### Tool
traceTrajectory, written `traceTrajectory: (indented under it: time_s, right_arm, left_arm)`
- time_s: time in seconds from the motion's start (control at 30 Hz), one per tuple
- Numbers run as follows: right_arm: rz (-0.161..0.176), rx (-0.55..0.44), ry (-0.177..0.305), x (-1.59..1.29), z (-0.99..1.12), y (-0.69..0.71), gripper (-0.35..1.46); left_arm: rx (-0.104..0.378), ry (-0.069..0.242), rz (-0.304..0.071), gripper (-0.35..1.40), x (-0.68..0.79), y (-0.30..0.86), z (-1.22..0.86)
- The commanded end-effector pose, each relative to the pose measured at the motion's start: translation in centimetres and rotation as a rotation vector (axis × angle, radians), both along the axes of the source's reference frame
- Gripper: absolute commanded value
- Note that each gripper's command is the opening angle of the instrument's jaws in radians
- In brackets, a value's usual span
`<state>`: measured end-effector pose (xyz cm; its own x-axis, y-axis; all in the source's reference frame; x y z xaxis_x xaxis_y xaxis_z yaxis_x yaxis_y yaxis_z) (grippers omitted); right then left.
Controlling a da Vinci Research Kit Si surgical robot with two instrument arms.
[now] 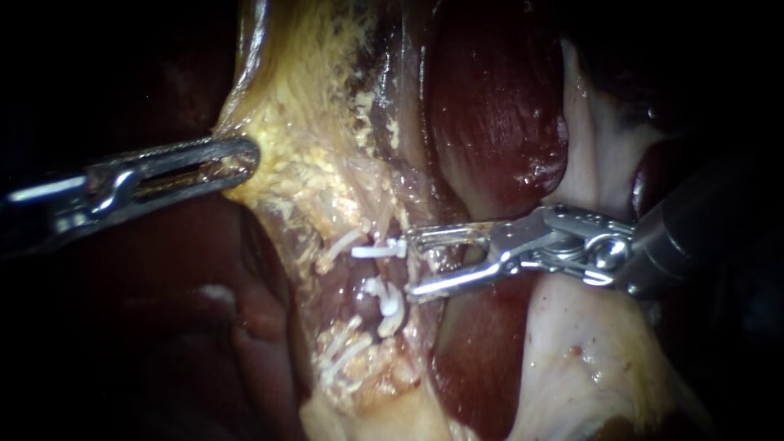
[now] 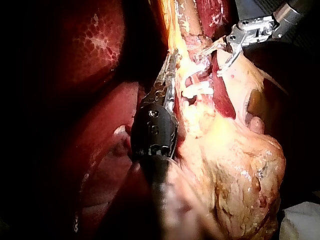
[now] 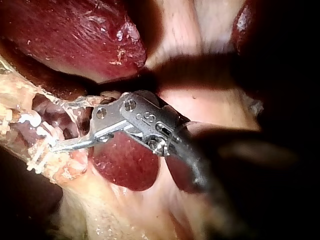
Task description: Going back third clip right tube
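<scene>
Our slender silver right instrument (image 1: 411,263), claw wide, tips just beside the white plastic clip (image 1: 380,251) on the pale tube (image 1: 384,271); left instrument (image 1: 245,155) claw clamps yellow fat (image 1: 302,106). Withdrawing crookedly, we may snag the clip.

Dark red liver (image 1: 498,106) bulges in a smooth, wet lobe in the endoscope view. A band of yellow, crumbly fat (image 1: 310,98) runs along its left edge, and pale glistening tissue (image 1: 592,359) lies along its right edge, widening lower down. In the left wrist view a white cloth (image 2: 300,222) shows just beyond the lumpy fat's outer edge.
</scene>
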<state>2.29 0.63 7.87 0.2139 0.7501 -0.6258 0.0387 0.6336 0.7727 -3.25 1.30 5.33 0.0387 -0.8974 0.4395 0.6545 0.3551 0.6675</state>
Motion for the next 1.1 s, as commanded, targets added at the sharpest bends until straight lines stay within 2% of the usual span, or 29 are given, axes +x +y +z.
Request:
traceTrajectory:
  time_s: [0.03,0.4,0.5,0.63,0.87,1.1]
  right_arm:
    - [-0.002,0.003,0.001,0.0,-0.01,-0.01,0.6]
    - [-0.016,-0.017,0.013,0.0,-0.12,-0.07,0.6]
    - [-0.028,-0.076,0.027,-0.05,-0.2,-0.05,0.6]
    - [-0.054,-0.216,0.06,-0.22,-0.4,0.01,0.6]
    - [-0.072,-0.415,0.09,-0.5,-0.71,0.14,0.6]
    - [-0.09,-0.521,0.114,-0.61,-0.79,0.15,0.6]
  left_arm:
    - [0.0,-0.001,0.0,-0.35,0.0,0.0,0.0]
    - [0.0,-0.001,0.0,-0.35,0.0,0.0,0.0]
    - [0.0,0.0,0.0,-0.35,0.0,-0.01,0.01]
    - [-0.003,-0.002,-0.001,-0.35,-0.01,-0.02,0.03]
    - [0.001,0.001,-0.002,-0.35,-0.02,-0.03,0.11]
    - [0.006,0.002,-0.001,-0.35,-0.04,-0.05,0.17]
